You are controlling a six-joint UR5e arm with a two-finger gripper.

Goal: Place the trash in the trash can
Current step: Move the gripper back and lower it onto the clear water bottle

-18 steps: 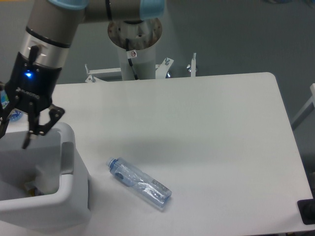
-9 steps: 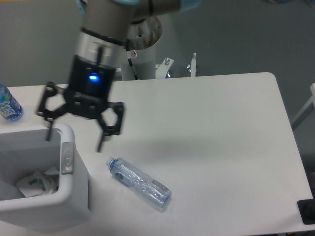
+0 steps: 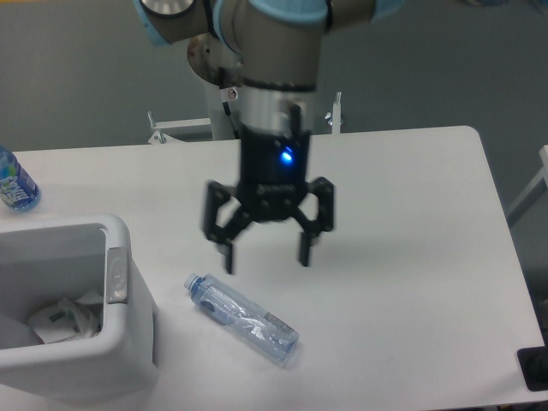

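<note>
A clear crushed plastic bottle (image 3: 243, 318) with a bluish cap lies on its side on the white table, cap end pointing up-left. My gripper (image 3: 266, 255) hangs open high above and behind it, nothing between its fingers. The white trash can (image 3: 128, 330) stands at the front left corner, its grey oval latch facing the bottle. Inside the can lies a crumpled white paper cup (image 3: 64, 317) with a green band.
A small bottle with a bright blue label (image 3: 14, 184) stands at the far left edge of the table (image 3: 411, 257). The arm's base column (image 3: 240, 103) rises behind the table's back edge. A dark object (image 3: 535, 368) sits at the front right corner.
The gripper has swung right from over the trash can to a spot above the bottle, staying open. The paper cup now shows inside the can. The bottle has not moved.
</note>
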